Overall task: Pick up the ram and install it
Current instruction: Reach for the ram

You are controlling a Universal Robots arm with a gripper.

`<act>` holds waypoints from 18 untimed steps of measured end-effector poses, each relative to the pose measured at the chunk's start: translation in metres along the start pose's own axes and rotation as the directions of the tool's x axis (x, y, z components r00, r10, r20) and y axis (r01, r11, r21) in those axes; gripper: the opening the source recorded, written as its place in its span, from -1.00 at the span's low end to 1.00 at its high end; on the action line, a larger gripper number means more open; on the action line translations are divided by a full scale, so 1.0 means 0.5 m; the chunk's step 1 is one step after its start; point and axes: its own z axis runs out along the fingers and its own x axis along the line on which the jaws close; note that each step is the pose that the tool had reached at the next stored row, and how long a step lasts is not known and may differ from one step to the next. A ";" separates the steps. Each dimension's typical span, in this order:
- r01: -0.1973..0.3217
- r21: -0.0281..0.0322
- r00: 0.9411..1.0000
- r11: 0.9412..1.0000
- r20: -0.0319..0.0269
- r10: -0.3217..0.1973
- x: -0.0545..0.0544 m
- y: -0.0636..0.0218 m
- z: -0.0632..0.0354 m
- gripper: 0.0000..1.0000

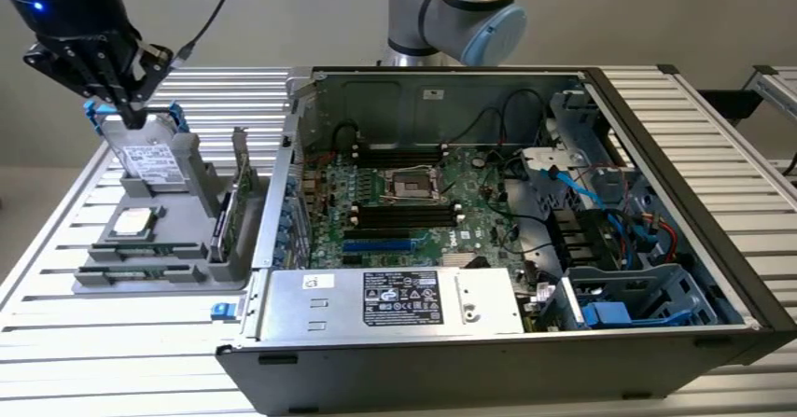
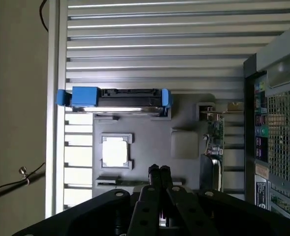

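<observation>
The ram (image 1: 140,248) sits unpicked in the grey tray (image 1: 205,170), at nine o'clock from the open case (image 1: 498,361). The gripper (image 1: 129,109), fingers pressed together and empty, hovers at twelve o'clock from the ram. The motherboard slots (image 1: 405,214) look unfilled.

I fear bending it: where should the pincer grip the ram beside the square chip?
Probably grip the ram mid-length on its upper long edge, coming from straight above: it seems to stand on edge in a slot of the tray, so its two flat faces can be pinched.
</observation>
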 end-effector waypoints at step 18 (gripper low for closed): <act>0.086 0.005 0.996 0.996 -0.010 -0.086 0.040 -0.028 0.017 -0.80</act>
